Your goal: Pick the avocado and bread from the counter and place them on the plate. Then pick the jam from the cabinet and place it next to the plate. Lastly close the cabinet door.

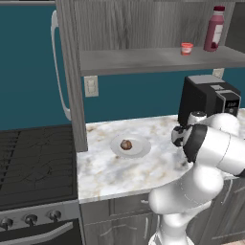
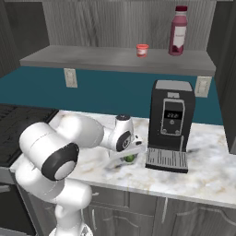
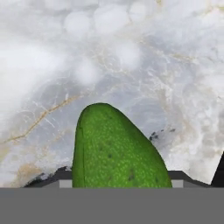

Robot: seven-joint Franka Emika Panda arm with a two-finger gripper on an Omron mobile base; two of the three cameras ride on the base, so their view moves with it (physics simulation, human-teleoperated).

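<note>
- Claw [image 2: 129, 158] low over the counter [image 2: 207, 170], just left of the coffee machine [image 2: 169, 124]; seen in the right base view with the avocado [image 2: 130, 159] at its tips.
- Hand view: avocado [image 3: 116, 151] sits large and close between the finger positions, marble counter [image 3: 131, 57] behind it. One dark fingertip [image 3: 218, 173] shows low on each side of the avocado. Cannot tell whether the claw is clamped on the avocado or only around it.
- Left base view: the arm's elbow and wrist cover the claw.
- Plate [image 1: 139, 149] lies on the counter well left of the claw, with the bread [image 1: 126, 144] on it, a small brown lump near the middle.
- Cabinet shelf [image 2: 92, 57] above: jam [image 2: 142, 50], a small red-lidded jar, beside a tall red bottle [image 2: 178, 31].
- Cabinet door [image 1: 69, 72] stands open at the left edge of the shelf.
- Stove [image 1: 33, 162] left of the counter.
</note>
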